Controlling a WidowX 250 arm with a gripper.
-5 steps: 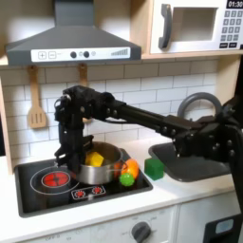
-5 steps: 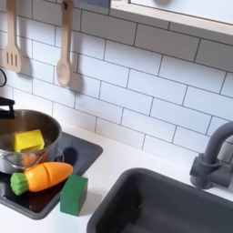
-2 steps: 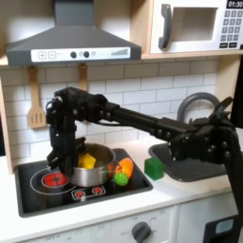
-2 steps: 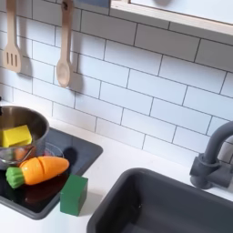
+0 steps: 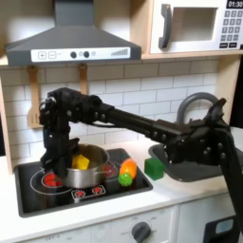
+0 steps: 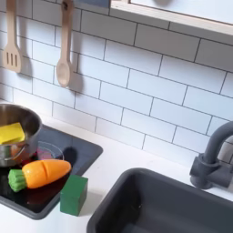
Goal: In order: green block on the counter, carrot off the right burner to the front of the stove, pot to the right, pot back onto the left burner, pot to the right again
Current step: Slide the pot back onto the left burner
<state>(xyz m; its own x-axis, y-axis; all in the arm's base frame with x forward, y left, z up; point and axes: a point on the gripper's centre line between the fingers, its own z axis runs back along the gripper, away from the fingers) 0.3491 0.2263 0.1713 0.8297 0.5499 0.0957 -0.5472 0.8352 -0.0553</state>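
Pot (image 5: 84, 172) slid left (gripper (image 5: 59, 169) alongside).

The off-white counter (image 5: 90, 216) carries the black stove (image 5: 38, 195), set flat into it. The green block (image 6: 74, 194) stands at the stove's corner, wholly on the counter. Beside it in the second exterior view, a dark sink (image 6: 173, 205) sits sunk in.

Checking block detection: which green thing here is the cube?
The small dark green cube standing on the off-white counter beside the black cooktop. The other green is the orange carrot's rounded light green tip.
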